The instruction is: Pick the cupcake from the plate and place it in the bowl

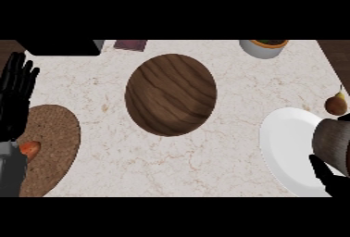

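the pale marble desk point(232, 92) with thin brown veins fills the view. in its middle lies the round dark brown wooden bowl point(171, 95), its grain showing across its whole face. to its right, near the desk's front right corner and well apart from the bowl, lies the round white plate point(287, 148). at the left edge lies a round brown woven mat point(54, 134), partly cut off by the view.

the black left hand point(15, 99) shows at the far left, just beyond the mat. it is open, fingers straight and pointing up, resting and holding nothing. its grey left forearm point(10, 169) comes in from the lower left over the mat. the cupcake's grey-brown paper case shows over the right part of the plate. below it the black right hand point(331, 183) shows at the plate's lower right rim. it is cut off by the view's edge, so i cannot tell how far open it is or whether it has hold of anything.

the cupcake can be made out by the right hand, over that side of the plate.

a flat black slab point(58, 47) sits at the top left corner. a round white pot point(263, 50) sits at the top right. a brown pear point(335, 105) stands near the plate, at the right edge. a small dark purple piece point(130, 44) lies beside the slab. a small orange-red thing point(29, 148) lies on the mat against the left forearm, too hidden to identify.
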### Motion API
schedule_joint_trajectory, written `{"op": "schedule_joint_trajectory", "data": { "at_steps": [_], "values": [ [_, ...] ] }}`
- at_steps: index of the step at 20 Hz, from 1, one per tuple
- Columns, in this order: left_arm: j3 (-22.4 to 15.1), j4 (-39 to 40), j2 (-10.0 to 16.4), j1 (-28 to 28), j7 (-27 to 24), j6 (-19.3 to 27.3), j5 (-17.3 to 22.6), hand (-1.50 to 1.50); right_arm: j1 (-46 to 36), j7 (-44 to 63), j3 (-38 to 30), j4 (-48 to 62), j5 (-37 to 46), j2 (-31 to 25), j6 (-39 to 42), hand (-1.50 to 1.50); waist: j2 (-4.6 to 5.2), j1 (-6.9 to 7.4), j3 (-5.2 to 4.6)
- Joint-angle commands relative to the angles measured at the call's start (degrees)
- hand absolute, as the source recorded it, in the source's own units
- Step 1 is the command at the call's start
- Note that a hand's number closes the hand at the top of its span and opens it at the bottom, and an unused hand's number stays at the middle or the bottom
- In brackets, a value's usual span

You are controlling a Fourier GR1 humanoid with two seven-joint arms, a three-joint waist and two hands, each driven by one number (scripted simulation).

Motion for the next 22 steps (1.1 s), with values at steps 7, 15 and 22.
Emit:
{"op": "schedule_joint_trajectory", "data": {
  "at_steps": [7, 15, 22],
  "values": [
    [1.01, 1.10, 0.54, -0.51, -0.74, -0.41, 0.18, 0.00, -31.32, 28.36, 11.24, 3.66, -1.82, 10.97, 8.43, 1.50, -0.03, 0.76, 0.06],
    [-0.42, 3.28, -0.27, -3.23, -0.41, -0.44, -0.66, 0.00, -41.14, 29.61, 18.60, 28.17, -1.10, 11.94, -4.12, 1.50, 0.36, 0.86, 0.13],
    [-0.51, 0.99, -0.50, -1.08, -0.56, -0.97, -0.57, 0.00, -43.15, 25.81, 25.49, 46.87, -1.76, 11.97, -19.74, 1.50, 0.42, 1.43, 0.17]
  ]
}}
